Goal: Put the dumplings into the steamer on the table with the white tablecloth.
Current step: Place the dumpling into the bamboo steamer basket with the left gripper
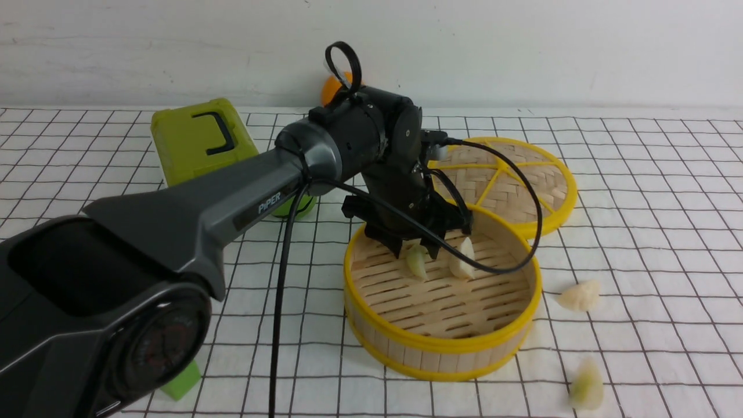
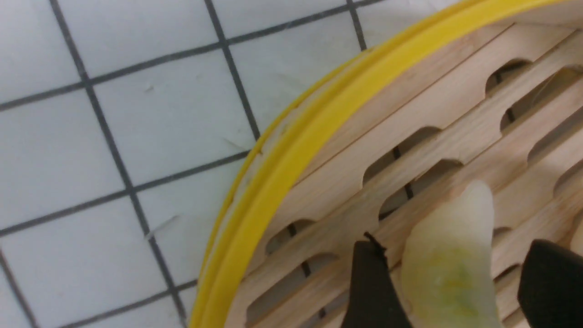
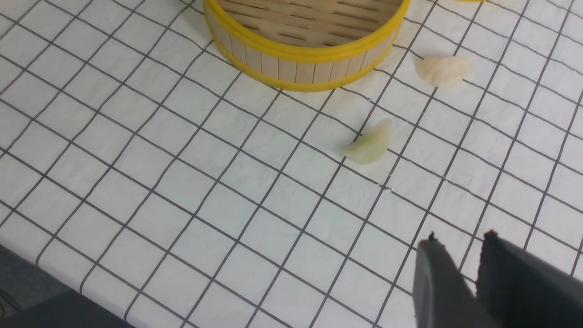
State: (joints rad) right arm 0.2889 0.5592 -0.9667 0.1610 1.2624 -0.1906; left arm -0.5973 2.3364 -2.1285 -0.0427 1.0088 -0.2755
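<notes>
Resting on the steamer floor by the left gripper (image 2: 451, 269), whose jaws stand apart around it, the green-tinged dumpling (image 1: 417, 261) could be lifted out of the steamer (image 1: 447, 347).

Left arm (image 1: 232, 191) reaches forward, wrist bent down, jaws parted; right jaws barely apart.

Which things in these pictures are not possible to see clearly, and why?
Orange object, front view: mostly hidden behind the left arm; kind unclear.
Nearest loose dumpling, front view: blurred, pleats unreadable.
Left gripper, left wrist view: whether its fingers touch the greenish dumpling is cut off by the picture edge.
Right gripper, right wrist view: only fingertips show.
</notes>
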